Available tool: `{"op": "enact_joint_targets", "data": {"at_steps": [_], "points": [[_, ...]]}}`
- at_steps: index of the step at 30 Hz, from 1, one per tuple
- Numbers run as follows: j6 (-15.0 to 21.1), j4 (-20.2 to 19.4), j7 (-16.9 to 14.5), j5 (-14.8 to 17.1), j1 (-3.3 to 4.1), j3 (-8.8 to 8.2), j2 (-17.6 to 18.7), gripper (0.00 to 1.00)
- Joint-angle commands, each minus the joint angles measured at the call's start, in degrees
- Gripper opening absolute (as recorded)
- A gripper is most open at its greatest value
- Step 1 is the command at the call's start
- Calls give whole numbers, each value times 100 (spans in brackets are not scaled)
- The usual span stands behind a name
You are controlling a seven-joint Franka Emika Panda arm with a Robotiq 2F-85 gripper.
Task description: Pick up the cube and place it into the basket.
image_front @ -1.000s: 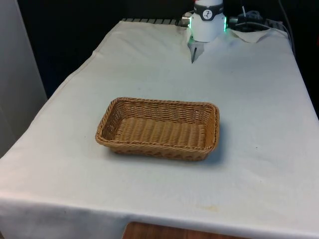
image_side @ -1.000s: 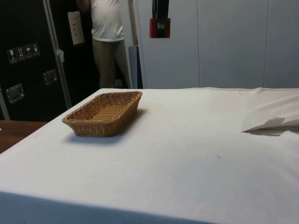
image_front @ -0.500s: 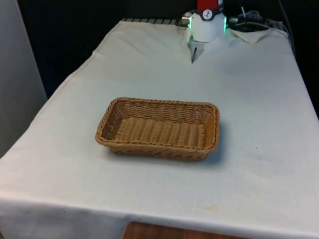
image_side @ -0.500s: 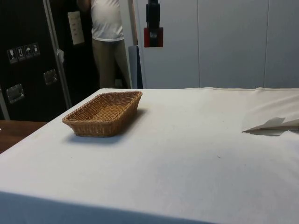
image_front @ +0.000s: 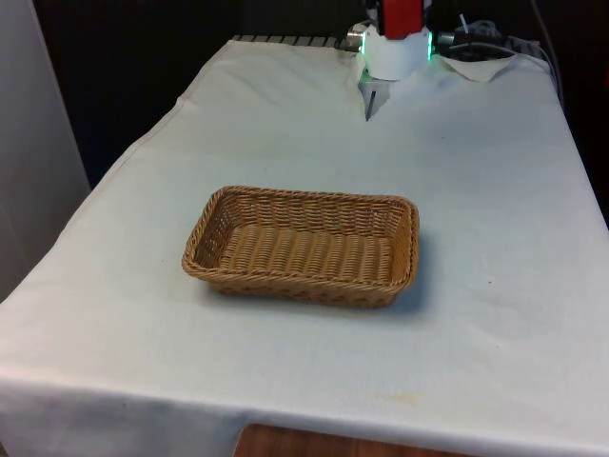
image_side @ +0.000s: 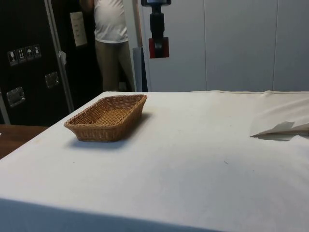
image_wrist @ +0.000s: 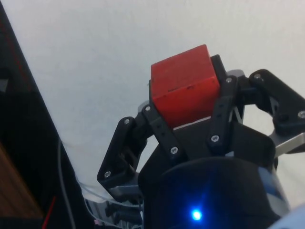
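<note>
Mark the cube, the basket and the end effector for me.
cube (image_wrist: 183,86), wrist view, middle of its red top face.
basket (image_front: 303,253), front view, bare woven floor.
end effector (image_side: 158,47), side view, midway between its fingertips, shut on the cube.

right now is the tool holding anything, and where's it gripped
Yes: the red cube, clamped between the tool fingers on two opposite side faces, high above the table.
</note>
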Motion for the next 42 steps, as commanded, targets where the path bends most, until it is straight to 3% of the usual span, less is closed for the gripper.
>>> {"op": "enact_joint_targets", "data": {"at_steps": [1, 13, 14, 23, 31, 33, 42], "points": [[-6, 0, 52, 17, -6, -6, 29, 0], [6, 52, 401, -80, -46, -69, 195, 0], [23, 17, 315, -11, -29, -74, 172, 0], [-23, 155, 796, -281, -69, -86, 269, 0], [0, 183, 991, -344, -57, -103, 292, 0], [0, 264, 1163, -435, -74, -97, 390, 0], [80, 504, 1255, -390, -57, -103, 728, 0]]}}
